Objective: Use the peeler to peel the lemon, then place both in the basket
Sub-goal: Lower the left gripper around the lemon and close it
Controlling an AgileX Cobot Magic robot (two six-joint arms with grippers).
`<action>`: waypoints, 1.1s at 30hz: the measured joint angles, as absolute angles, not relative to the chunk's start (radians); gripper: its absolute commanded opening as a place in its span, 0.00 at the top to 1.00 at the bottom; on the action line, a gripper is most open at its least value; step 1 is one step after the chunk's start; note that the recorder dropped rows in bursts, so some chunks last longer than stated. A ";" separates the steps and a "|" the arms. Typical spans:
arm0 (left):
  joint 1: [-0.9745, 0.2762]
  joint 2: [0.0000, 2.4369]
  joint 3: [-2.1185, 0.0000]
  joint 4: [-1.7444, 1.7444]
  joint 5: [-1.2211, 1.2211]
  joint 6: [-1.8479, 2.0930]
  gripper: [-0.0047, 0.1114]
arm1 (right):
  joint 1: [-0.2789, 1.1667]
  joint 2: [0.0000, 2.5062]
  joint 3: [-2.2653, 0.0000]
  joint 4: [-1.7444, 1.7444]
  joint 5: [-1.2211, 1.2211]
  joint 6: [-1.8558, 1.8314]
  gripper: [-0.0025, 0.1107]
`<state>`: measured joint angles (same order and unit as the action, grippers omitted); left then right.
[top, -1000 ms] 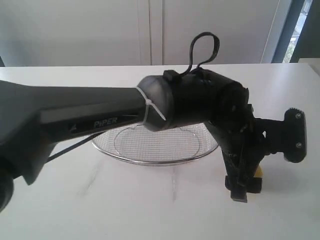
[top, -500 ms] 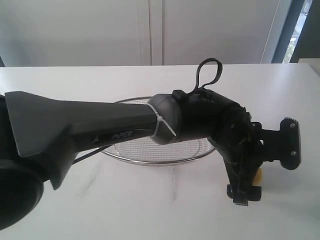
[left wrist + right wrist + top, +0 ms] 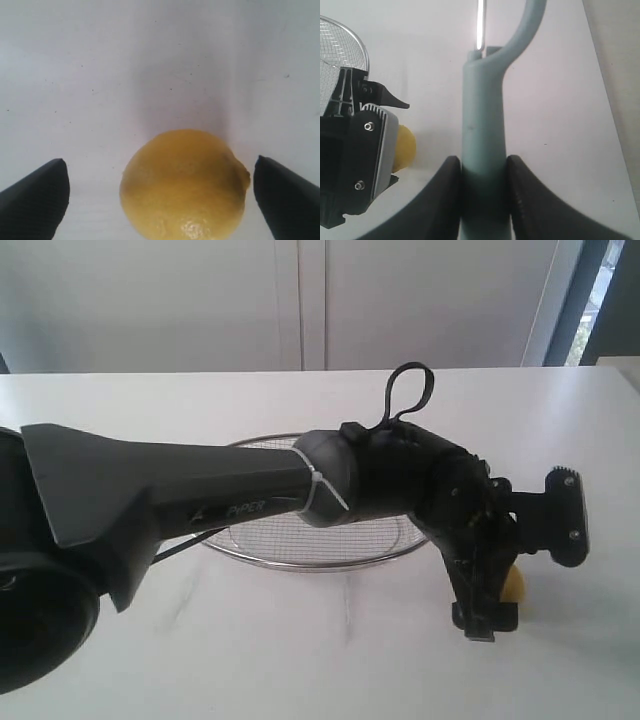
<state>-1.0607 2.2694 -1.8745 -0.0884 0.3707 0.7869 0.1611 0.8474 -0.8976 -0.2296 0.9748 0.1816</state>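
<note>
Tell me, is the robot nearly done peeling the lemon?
Not nearly. Done: the right gripper has the peeler clamped by its handle. In hand: the left gripper hangs open around the lemon on the table, not touching it. Left: grab it, peel it (the skin looks whole), then put both in the basket.

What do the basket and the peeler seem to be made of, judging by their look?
The basket: fine silver wire mesh with a shiny rim, most likely metal. The peeler: smooth matte pale teal handle, probably plastic; its thin bright blade strip looks like metal.
</note>
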 measured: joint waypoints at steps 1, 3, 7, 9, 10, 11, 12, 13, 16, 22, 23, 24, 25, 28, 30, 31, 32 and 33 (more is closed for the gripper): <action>-1.061 2.271 -1.875 -0.088 0.371 0.787 0.07 | 0.161 0.847 -0.898 -0.230 0.975 0.182 0.98; -1.061 2.275 -1.875 -0.088 0.373 0.787 0.08 | 0.161 0.847 -0.898 -0.230 0.975 0.182 0.98; -1.061 2.293 -1.875 -0.088 0.379 0.785 0.08 | 0.161 0.847 -0.898 -0.230 0.975 0.182 0.98; -1.061 2.300 -1.875 -0.093 0.378 0.783 0.08 | 0.161 0.847 -0.898 -0.230 0.975 0.182 0.98; -1.061 2.300 -1.875 -0.093 0.378 0.783 0.08 | 0.161 0.847 -0.898 -0.230 0.975 0.182 0.98; -1.061 2.302 -1.875 -0.093 0.378 0.781 0.08 | 0.161 0.847 -0.898 -0.230 0.975 0.182 0.98; -1.061 2.302 -1.875 -0.093 0.378 0.781 0.08 | 0.161 0.847 -0.898 -0.230 0.975 0.182 0.98; -1.061 2.302 -1.875 -0.094 0.378 0.780 0.08 | 0.161 0.847 -0.898 -0.230 0.975 0.182 0.98; -1.061 2.302 -1.875 -0.096 0.378 0.780 0.08 | 0.161 0.847 -0.898 -0.230 0.975 0.182 0.98; -1.061 2.302 -1.876 -0.096 0.378 0.780 0.10 | 0.161 0.847 -0.898 -0.230 0.975 0.182 0.98; -1.061 2.302 -1.876 -0.096 0.380 0.780 0.13 | 0.161 0.847 -0.898 -0.230 0.975 0.182 0.98; -1.061 2.302 -1.876 -0.096 0.384 0.779 0.17 | 0.161 0.847 -0.898 -0.230 0.975 0.182 0.98; -1.061 2.302 -1.876 -0.098 0.389 0.779 0.21 | 0.161 0.847 -0.898 -0.230 0.975 0.182 0.98; -1.061 2.304 -1.876 -0.104 0.409 0.779 0.40 | 0.161 0.847 -0.898 -0.230 0.975 0.182 0.98; -1.061 2.306 -1.876 -0.100 0.408 0.779 0.55 | 0.161 0.847 -0.898 -0.230 0.975 0.182 0.98; -1.059 2.306 -1.876 -0.100 0.410 0.779 0.62 | 0.161 0.847 -0.898 -0.230 0.975 0.182 0.98; -1.059 2.306 -1.876 -0.100 0.410 0.779 0.68 | 0.161 0.847 -0.898 -0.230 0.975 0.182 0.98; -1.059 2.307 -1.878 -0.100 0.410 0.779 0.72 | 0.161 0.847 -0.898 -0.230 0.975 0.182 0.98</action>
<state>-1.0591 2.3072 -1.8783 -0.0998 0.4102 0.7785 0.1611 0.8474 -0.8976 -0.2296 0.9748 0.1816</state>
